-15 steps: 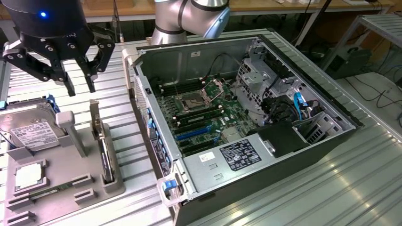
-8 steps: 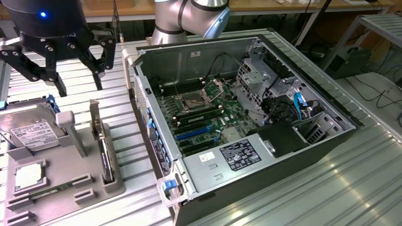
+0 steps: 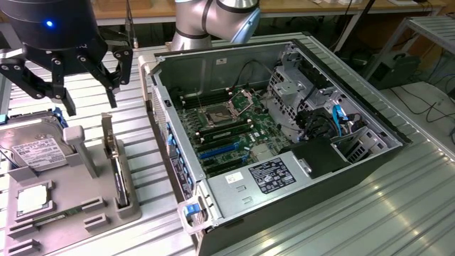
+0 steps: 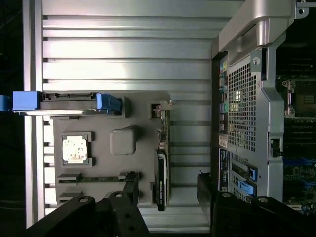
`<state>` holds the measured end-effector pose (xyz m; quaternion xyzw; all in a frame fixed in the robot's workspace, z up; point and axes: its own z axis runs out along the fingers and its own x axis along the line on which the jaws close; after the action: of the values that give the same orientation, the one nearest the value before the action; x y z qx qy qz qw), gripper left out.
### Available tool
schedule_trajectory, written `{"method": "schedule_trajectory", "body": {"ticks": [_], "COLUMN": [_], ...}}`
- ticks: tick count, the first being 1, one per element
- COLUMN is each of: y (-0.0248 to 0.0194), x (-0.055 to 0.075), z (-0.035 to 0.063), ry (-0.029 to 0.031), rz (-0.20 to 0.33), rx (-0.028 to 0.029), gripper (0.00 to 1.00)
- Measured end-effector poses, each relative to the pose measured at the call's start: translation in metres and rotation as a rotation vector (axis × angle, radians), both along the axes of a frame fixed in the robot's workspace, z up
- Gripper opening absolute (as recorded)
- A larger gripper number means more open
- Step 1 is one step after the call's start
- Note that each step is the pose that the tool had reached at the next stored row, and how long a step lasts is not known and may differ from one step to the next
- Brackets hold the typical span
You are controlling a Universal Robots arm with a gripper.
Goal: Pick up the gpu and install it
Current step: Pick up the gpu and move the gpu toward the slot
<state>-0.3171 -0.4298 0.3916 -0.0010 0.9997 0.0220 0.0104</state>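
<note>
One gripper (image 3: 85, 98), fingers spread apart and empty, hovers over one gpu (image 3: 117, 170), which stands on edge in one grey tray (image 3: 92, 213) beside one open computer case (image 3: 213, 66); a clean pickup probably means centring the fingers astride the thin card and descending straight. The tray also holds one hard drive (image 3: 32, 146), one processor chip (image 3: 32, 198) and one memory stick (image 4: 96, 178).

Apparently black gpu (image 4: 162, 168), grey tray (image 3: 78, 189), black gripper (image 3: 82, 101), green motherboard (image 3: 235, 136), blue slots (image 3: 217, 152), ribbed silver table (image 3: 398, 213)
</note>
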Motion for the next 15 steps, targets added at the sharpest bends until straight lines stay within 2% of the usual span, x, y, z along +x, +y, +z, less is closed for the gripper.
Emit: {"method": "schedule_trajectory", "body": {"ticks": [4,15], "y": [-0.0009,-0.0016], "x": [0.0000,0.0000], "z": [-0.0017,-0.0070], "ry": [0.0034,0.0045], "rz": [0.000,0.000], "rx": [-0.0037,-0.0046], "gripper": [0.60,0.60]}}
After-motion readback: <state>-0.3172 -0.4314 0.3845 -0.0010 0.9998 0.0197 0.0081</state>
